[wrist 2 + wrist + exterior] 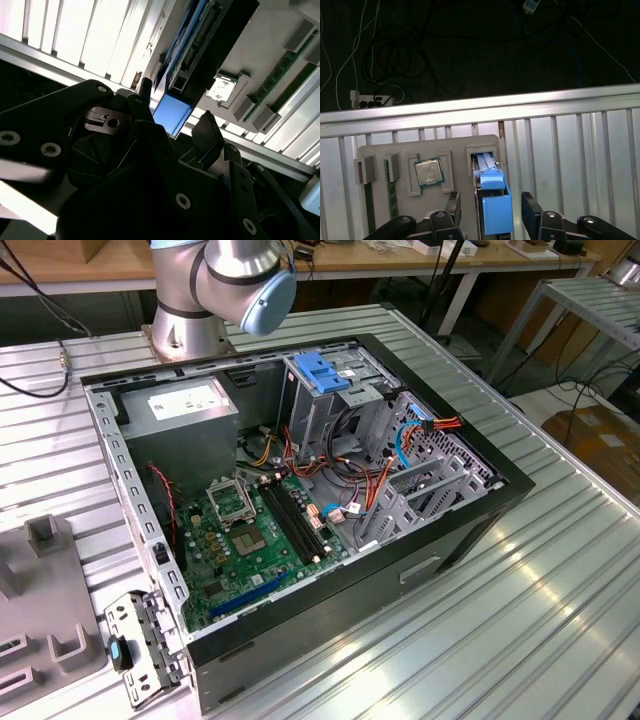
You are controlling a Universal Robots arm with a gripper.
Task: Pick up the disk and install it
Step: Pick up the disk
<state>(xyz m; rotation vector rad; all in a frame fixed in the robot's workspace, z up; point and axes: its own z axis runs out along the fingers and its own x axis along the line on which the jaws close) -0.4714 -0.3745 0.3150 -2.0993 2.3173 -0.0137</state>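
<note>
Disk [492, 197] stood on edge in a slot of the grey holder [380, 150], which lay on the ribbed metal table [580, 150], with its blue plastic rail turned toward your gripper [491, 212]. The gripper hung over it with its 2 black fingers [530, 207] apart, 1 by each broad face, and a gap showed on both sides, so nothing was clamped.

To grip well, you needed the fingers centred so that both pads met the flat faces together and not the rail; a lopsided close would likely have tilted the disk in its slot. The casing looked hard, dark and smooth, so a firm squeeze seemed wise.

In the second wrist view the disk [215, 45] showed a dark end with a connector row. Beside its slot sat a square silvery chip [428, 172] and 2 thin green memory sticks [393, 200].
</note>
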